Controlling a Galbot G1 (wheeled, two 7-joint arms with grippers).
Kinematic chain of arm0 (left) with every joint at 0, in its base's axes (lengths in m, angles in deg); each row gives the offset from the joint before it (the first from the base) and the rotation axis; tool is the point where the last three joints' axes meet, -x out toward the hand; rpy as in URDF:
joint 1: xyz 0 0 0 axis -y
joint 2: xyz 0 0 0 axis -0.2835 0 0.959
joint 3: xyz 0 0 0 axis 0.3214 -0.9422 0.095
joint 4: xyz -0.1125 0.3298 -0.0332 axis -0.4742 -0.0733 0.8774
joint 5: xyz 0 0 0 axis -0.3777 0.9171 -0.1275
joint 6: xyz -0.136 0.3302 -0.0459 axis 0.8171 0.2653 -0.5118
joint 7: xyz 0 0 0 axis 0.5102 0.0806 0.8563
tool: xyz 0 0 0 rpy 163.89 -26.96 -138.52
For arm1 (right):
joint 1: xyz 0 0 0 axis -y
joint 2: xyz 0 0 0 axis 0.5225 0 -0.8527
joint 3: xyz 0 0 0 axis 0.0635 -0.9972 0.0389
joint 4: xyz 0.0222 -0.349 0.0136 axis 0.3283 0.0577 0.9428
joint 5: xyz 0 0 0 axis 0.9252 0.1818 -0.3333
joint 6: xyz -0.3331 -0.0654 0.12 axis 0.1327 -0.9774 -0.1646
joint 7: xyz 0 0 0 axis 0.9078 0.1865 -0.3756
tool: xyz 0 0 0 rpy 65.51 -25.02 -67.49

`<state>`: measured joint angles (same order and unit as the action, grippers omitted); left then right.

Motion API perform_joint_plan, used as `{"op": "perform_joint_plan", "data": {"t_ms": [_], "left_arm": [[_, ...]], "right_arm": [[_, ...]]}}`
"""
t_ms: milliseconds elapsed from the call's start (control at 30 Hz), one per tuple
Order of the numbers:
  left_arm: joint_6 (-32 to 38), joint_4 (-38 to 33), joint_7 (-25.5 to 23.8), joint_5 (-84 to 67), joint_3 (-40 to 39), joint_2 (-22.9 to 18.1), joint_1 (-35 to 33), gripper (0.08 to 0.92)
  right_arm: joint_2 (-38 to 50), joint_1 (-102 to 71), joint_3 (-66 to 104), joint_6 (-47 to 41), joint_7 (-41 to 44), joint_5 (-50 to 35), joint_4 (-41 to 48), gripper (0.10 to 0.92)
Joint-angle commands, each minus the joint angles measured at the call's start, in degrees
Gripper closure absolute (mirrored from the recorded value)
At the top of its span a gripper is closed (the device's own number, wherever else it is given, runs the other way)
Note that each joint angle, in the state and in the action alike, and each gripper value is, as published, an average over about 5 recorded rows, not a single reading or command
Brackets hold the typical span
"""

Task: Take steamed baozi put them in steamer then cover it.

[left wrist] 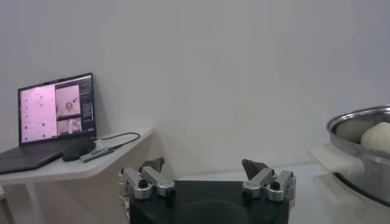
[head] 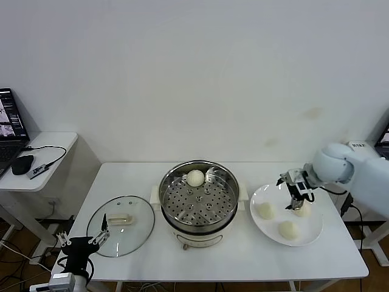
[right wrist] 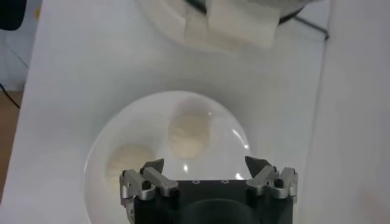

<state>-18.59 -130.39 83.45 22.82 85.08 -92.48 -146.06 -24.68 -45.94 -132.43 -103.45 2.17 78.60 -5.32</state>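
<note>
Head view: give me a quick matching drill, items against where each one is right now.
Items:
1. glass lid
2. lone baozi
3. right gripper
4. left gripper

Places:
A. on the steamer's perforated tray
B. open, raised at the table's front-left edge
C. flat on the table, left of the steamer
D. open, over the white plate that holds three baozi

Pairs: 1-C, 2-A, 3-D, 4-B
</note>
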Motion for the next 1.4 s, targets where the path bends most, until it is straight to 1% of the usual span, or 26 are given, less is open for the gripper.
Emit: {"op": "perform_joint_plan", "data": {"t_ms": [33, 333, 733, 967, 1233, 1400], "left_arm": [[-0.04, 0.38, 0.11, -0.2, 0.5, 0.06, -0.05, 0.177], [-0.05, 0.65, 0.01, -0.16, 1.2, 0.05, -0.22, 0.177], [0.0, 1.32, 0.0, -0.08, 1.36, -0.07, 0.05, 0.177], [0.02, 1.52, 0.04, -0.07, 1.4, -0.26, 0.04, 0.177], [0.01, 1.42, 0.07, -0.05, 1.39, -0.48, -0.11, 0.177], [-0.01, 1.18, 0.13, -0.01, 1.35, -0.49, -0.21, 0.177]], "right_arm": [[-3.52, -12.59, 7.68, -0.48, -0.67, 3.29, 7.22, 0.203], [-9.42, -16.73, 10.44, 0.03, -1.66, 4.73, 11.97, 0.203], [-14.57, -17.69, 11.59, 0.52, -2.65, 6.59, 16.63, 0.214], [-15.65, -18.02, 12.04, 0.33, -2.27, 8.01, 18.16, 0.284], [-14.82, -16.93, 12.29, 0.41, -1.03, 8.54, 18.2, 0.413], [-12.66, -13.78, 11.87, -0.02, 0.68, 6.94, 15.86, 0.446]]}}
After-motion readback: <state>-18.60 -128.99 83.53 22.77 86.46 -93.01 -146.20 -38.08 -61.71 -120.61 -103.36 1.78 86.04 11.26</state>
